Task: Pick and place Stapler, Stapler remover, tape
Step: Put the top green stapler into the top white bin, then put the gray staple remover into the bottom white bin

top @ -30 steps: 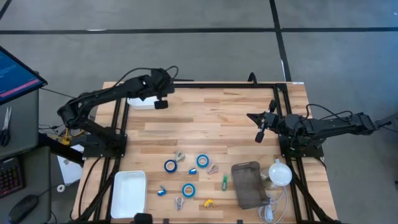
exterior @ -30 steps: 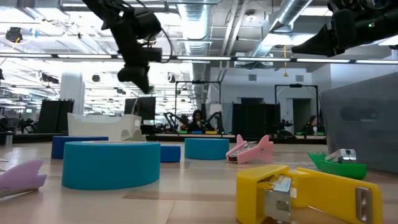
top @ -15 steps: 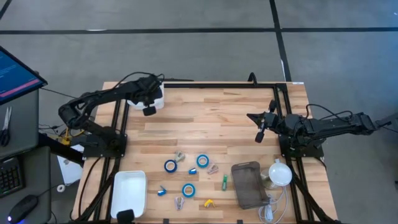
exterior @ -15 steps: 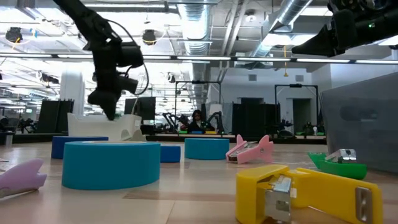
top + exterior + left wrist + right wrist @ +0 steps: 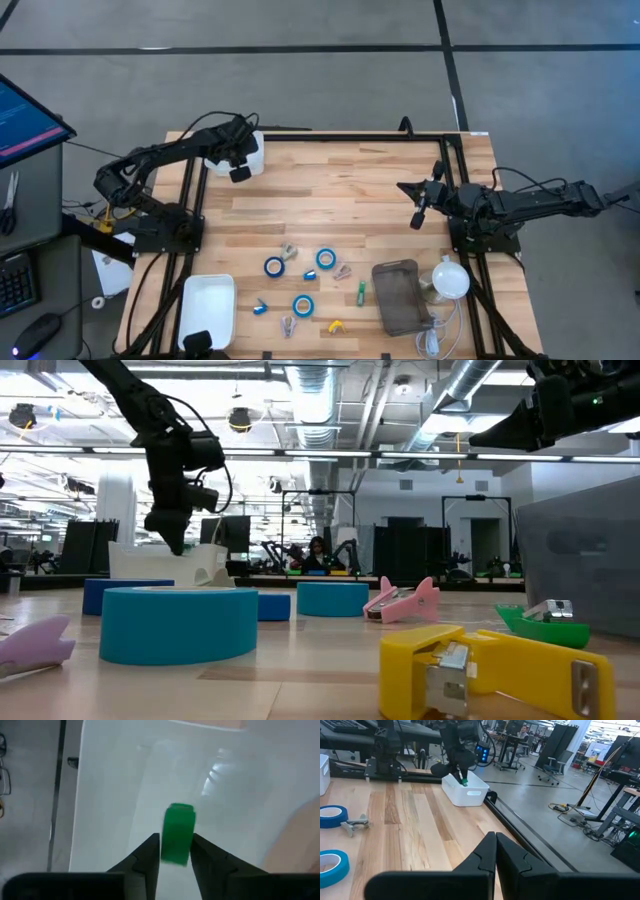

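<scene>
Left gripper [image 5: 175, 851]: over the white rectangular plastic bin [image 5: 250, 157] at the table's far left corner; the wrist view shows a small green blocky piece [image 5: 178, 834] between the two dark fingertips, the bin floor beneath it.
Grip state: fingers sit close on either side of the green piece; whether they are pressing it or letting go, I cannot tell.
Right gripper [image 5: 495, 851]: fingers together, holding nothing, parked above the table's right edge, waiting.
Step in hand (judgement): dropping the green piece into the far bin.
Doing it well: release only while the piece hangs inside the bin walls, not over the rim; spread the fingers fully, then rise straight so a fingertip does not drag the piece back out or tip the light bin.
Three bright blue tape rolls with white cores [image 5: 274, 267]: lying flat on the wooden slat tabletop [image 5: 340, 190] near the front centre, near one another, well apart from both grippers.
Other small pieces: a yellow one [image 5: 336, 326] and a green one [image 5: 361, 292] beside the rolls, still on the table.
Second white tray [image 5: 206, 312]: front left corner.
Progress (judgement): early; most items remain on the table.
</scene>
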